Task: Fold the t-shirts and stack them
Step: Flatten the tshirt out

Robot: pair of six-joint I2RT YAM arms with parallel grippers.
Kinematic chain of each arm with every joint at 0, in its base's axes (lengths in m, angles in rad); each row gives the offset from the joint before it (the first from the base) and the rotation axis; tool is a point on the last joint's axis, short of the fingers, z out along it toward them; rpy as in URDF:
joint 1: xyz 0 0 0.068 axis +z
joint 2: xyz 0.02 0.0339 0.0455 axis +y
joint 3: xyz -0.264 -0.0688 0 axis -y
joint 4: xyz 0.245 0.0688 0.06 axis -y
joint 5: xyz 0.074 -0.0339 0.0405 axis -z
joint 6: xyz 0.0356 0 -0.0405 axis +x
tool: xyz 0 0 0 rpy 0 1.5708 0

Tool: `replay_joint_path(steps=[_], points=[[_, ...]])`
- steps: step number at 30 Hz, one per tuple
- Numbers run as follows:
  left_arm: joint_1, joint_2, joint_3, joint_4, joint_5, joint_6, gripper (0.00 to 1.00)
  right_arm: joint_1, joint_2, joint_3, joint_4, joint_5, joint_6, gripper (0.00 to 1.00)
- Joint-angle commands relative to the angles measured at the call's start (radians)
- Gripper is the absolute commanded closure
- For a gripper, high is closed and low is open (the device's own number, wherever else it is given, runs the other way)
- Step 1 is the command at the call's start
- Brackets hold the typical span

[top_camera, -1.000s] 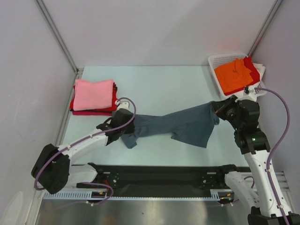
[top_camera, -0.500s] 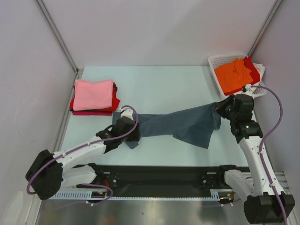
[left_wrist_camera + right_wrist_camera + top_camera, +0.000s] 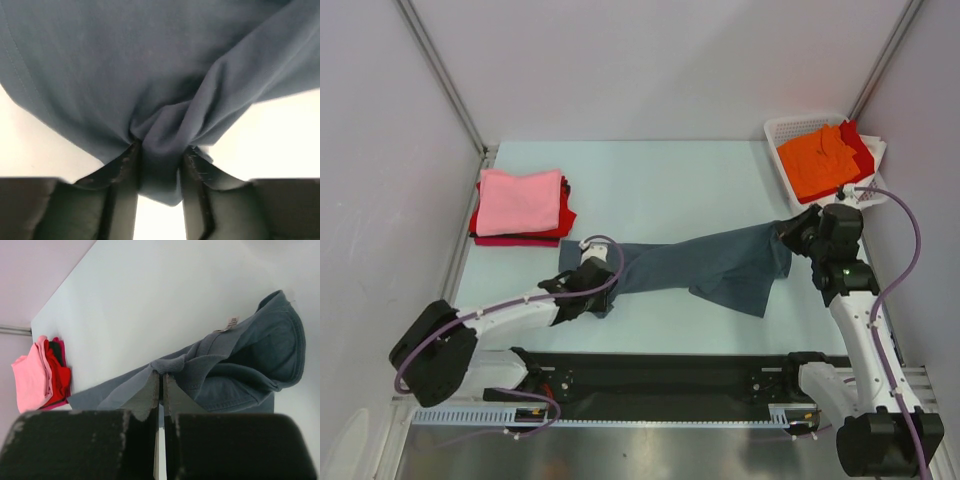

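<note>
Top external view: slate blue-grey t-shirt (image 3: 705, 265) drawn out as a long, twisted band across the middle of the table (image 3: 670, 175), slanting from the near left up to the right. Narrow and bunched at the left end, wider toward the right, with a loose flap dropping on the near side. Contact between the mid-span and the table surface: cannot tell.

Left end pinched by the left gripper (image 3: 160, 150), jaws clamped on a gathered fold of the blue cloth, seen close in the left wrist view. Collar end, with a small sewn label (image 3: 232, 320), caught by the right gripper (image 3: 161, 377), jaws pressed almost together on the ribbed edge.

Close by the blue cloth's left end, at far left: folded stack with a pink t-shirt (image 3: 520, 200) on top, a red t-shirt (image 3: 566, 214) and a magenta t-shirt (image 3: 505, 241) underneath.

At the far right corner, just beyond the right gripper: white lattice basket (image 3: 780, 128) holding an orange t-shirt (image 3: 815, 160) over more red cloth (image 3: 861, 148).
</note>
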Motion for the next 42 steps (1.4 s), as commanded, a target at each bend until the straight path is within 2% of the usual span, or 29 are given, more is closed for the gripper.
replay_joint_path(steps=[1, 2, 8, 16, 18, 19, 21, 22, 24, 25, 26, 27, 28, 29, 30, 31, 33, 38, 42], points=[[0.005, 0.018, 0.073, -0.03, -0.039, -0.012, 0.89, -0.037, -0.037, 0.008, 0.022, -0.008, -0.014, 1.0], [0.005, 0.005, 0.073, -0.03, -0.06, -0.009, 1.0, -0.046, -0.045, 0.015, 0.012, -0.011, -0.016, 1.0], [0.002, -0.177, 0.197, -0.189, -0.192, 0.027, 1.0, -0.091, -0.132, 0.044, -0.05, -0.049, -0.028, 1.0], [-0.005, -0.407, 0.266, -0.263, -0.061, -0.02, 1.0, -0.089, -0.298, 0.023, -0.122, -0.092, 0.019, 1.0], [0.037, -0.415, 0.29, -0.276, -0.018, -0.001, 1.0, -0.089, -0.275, 0.031, -0.111, -0.104, 0.029, 1.0], [0.112, -0.406, 0.316, -0.275, 0.084, 0.009, 1.0, -0.089, -0.236, 0.037, -0.097, -0.106, 0.033, 1.0], [0.194, -0.392, 0.326, -0.231, 0.186, 0.029, 1.0, -0.086, -0.177, 0.038, -0.052, -0.107, 0.059, 1.0], [0.261, -0.357, 0.324, -0.205, 0.262, 0.03, 1.0, -0.086, -0.098, 0.041, -0.013, -0.103, 0.07, 1.0], [0.309, -0.299, 0.324, -0.12, 0.332, 0.02, 0.99, -0.078, -0.01, 0.07, 0.03, -0.086, 0.09, 1.0], [0.326, -0.267, 0.336, -0.1, 0.343, 0.014, 0.98, -0.078, 0.091, 0.09, 0.062, -0.071, 0.099, 1.0], [0.329, -0.189, 0.349, -0.07, 0.329, 0.004, 0.95, -0.077, 0.137, 0.112, 0.07, -0.051, 0.105, 0.94], [0.329, -0.155, 0.359, -0.056, 0.322, -0.006, 0.83, -0.075, 0.189, 0.168, 0.068, -0.02, 0.102, 0.65], [0.329, -0.125, 0.375, -0.04, 0.318, -0.012, 0.75, -0.069, 0.229, 0.201, 0.03, -0.003, 0.099, 0.46], [0.329, -0.074, 0.376, -0.007, 0.32, -0.019, 0.61, -0.065, 0.296, 0.23, -0.002, 0.006, 0.089, 0.26], [0.329, -0.056, 0.378, 0.007, 0.312, -0.024, 0.24, -0.055, 0.314, 0.26, -0.034, 0.022, 0.073, 0.17], [0.329, -0.038, 0.378, 0.018, 0.312, -0.03, 0.14, -0.02, 0.32, 0.267, -0.056, 0.029, 0.031, 0.17], [0.329, -0.022, 0.369, 0.033, 0.273, -0.035, 0.09, 0.026, 0.279, 0.226, -0.056, 0.101, 0.016, 0.18], [0.328, -0.048, 0.32, 0.041, 0.229, -0.015, 0.09, 0.171, 0.129, 0.02, -0.152, 0.253, 0.114, 0.27], [0.326, -0.104, 0.26, 0.059, 0.231, -0.021, 0.09, 0.283, 0.035, -0.087, -0.284, 0.423, 0.26, 0.42]])
